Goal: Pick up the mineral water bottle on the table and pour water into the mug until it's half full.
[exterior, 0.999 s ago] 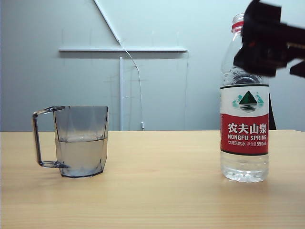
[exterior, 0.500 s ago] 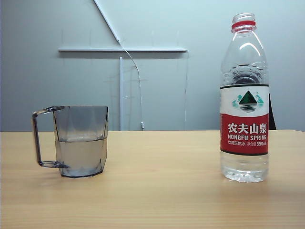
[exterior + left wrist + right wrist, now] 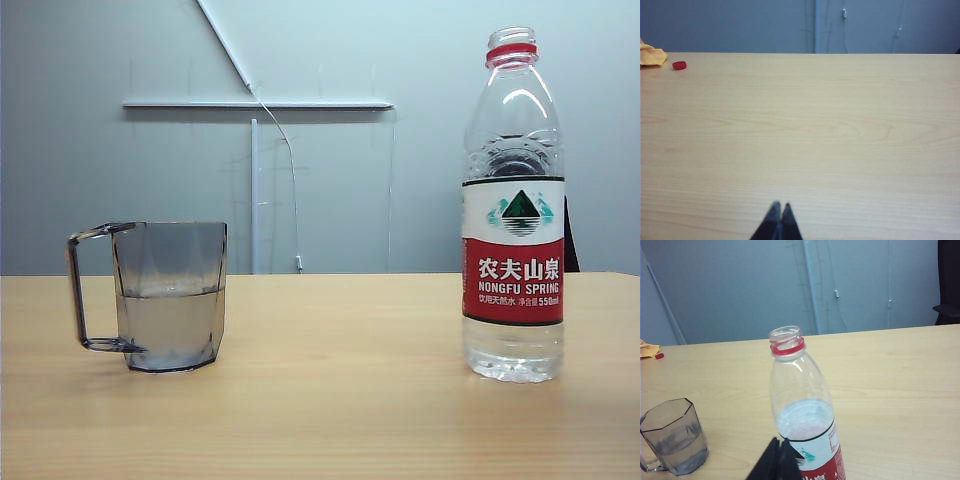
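The mineral water bottle [image 3: 513, 250] stands upright and uncapped on the right of the table [image 3: 340, 390]. The smoky grey mug [image 3: 170, 295] stands at the left, its handle pointing left, with water [image 3: 168, 328] filling roughly its lower half. Neither gripper shows in the exterior view. In the right wrist view my right gripper [image 3: 779, 441] is shut and empty, its tips in front of the bottle [image 3: 802, 400] by the top of the label, not around it; the mug [image 3: 675, 442] is off to one side. My left gripper [image 3: 780, 205] is shut and empty over bare table [image 3: 805, 130].
A small red cap [image 3: 679, 65] and a yellow cloth [image 3: 650, 54] lie at the table's far edge, well away from both the bottle and the mug. A grey wall with white pipes [image 3: 255, 190] stands behind the table. A dark object [image 3: 947, 280] stands past the table's far corner.
One second ago a black gripper hung by the bottle's neck at the exterior view's upper right; it has since left that view. Bottle and mug have not moved.
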